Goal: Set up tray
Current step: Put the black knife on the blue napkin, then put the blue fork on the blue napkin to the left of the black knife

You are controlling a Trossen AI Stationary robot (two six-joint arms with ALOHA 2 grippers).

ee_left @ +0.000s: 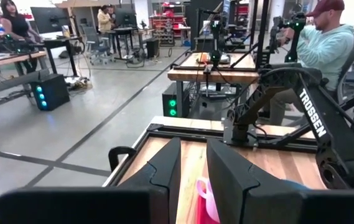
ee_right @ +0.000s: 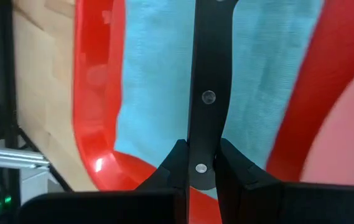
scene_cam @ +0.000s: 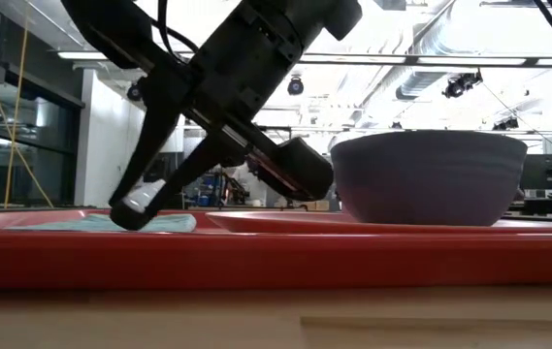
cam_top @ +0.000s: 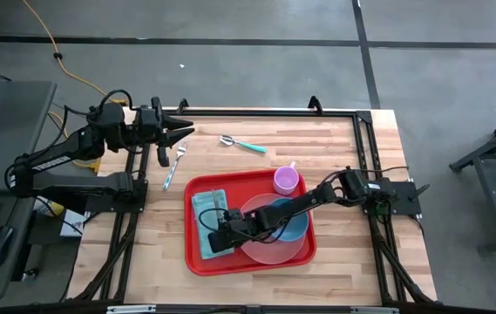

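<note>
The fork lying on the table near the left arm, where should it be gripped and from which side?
Grip the fork at the middle of its slim handle, coming straight down from above. It lies flat on the bare table, apart from the spoon and outside the tray, so nothing crowds it. Set the jaws across the handle, since that is its narrow way.

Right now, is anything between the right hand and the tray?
Yes. The right hand, gripping a dark utensil, is directly over the teal napkin, which covers that part of the tray.
</note>
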